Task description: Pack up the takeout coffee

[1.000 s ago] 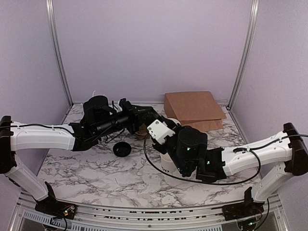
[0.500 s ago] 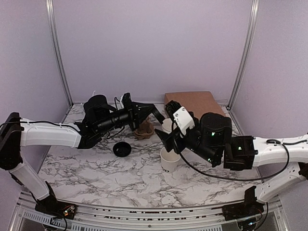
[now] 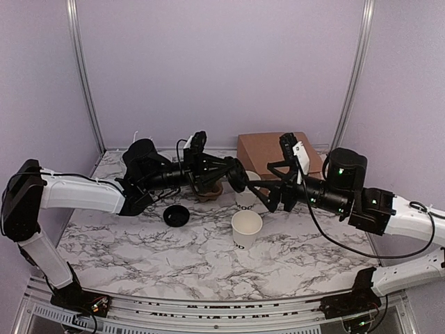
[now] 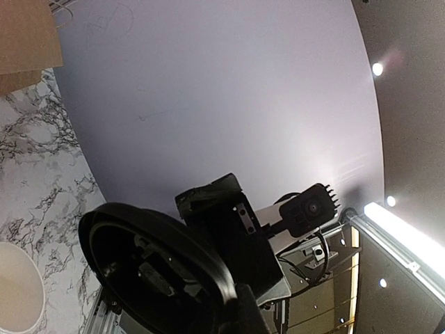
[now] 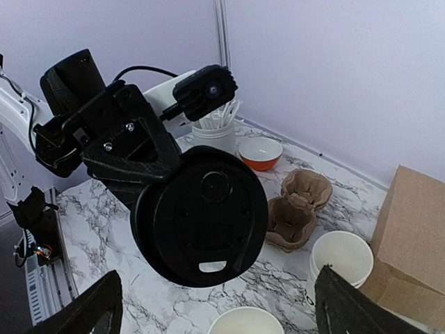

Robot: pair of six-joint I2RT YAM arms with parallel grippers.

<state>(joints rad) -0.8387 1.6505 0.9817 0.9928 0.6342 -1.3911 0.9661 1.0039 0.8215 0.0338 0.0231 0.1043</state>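
From above we find no lidded takeout coffee yet. Its black lid (image 3: 239, 175) stands on edge in mid-air, clamped by the left gripper (image 3: 224, 169), just beside the right gripper (image 3: 270, 193), while a lidless cup (image 3: 247, 228) stands below on the marble table (image 3: 139, 250). The left wrist shows only the lid's underside. The right wrist (fingers spread wide) faces the lid's top squarely — we judge there is room all round.

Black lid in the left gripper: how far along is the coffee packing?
Early. Done: the left gripper has a black lid off the table. In hand: it holds the lid up before the open right gripper. Left: the near white cup and far white cup stand lidless, the cup carrier is empty, and nothing is entering the brown bag.
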